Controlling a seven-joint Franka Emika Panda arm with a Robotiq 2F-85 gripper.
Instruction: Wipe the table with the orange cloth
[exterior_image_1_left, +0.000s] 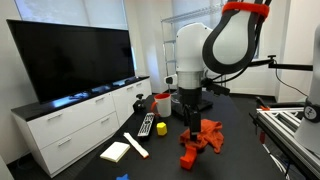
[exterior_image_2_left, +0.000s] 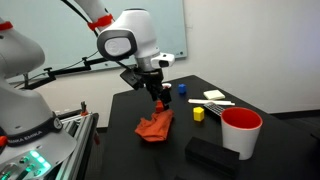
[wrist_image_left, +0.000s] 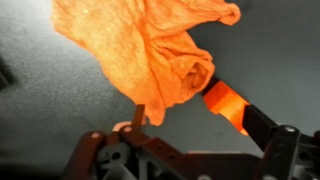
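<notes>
My pincer is wide open above the orange cloth — nothing is held between my fingers, while the cloth lies heaped on the black tabletop. In the wrist view the orange cloth bunches just ahead. Farther out stands a red cup — a yellow block lies between.

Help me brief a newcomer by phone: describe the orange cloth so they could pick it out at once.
Start at the black table below the white robot arm. Near its middle, straight under the gripper, lies the orange cloth, bunched in a heap. It is the only soft, crumpled thing; the red cup and yellow block nearby are rigid.
</notes>
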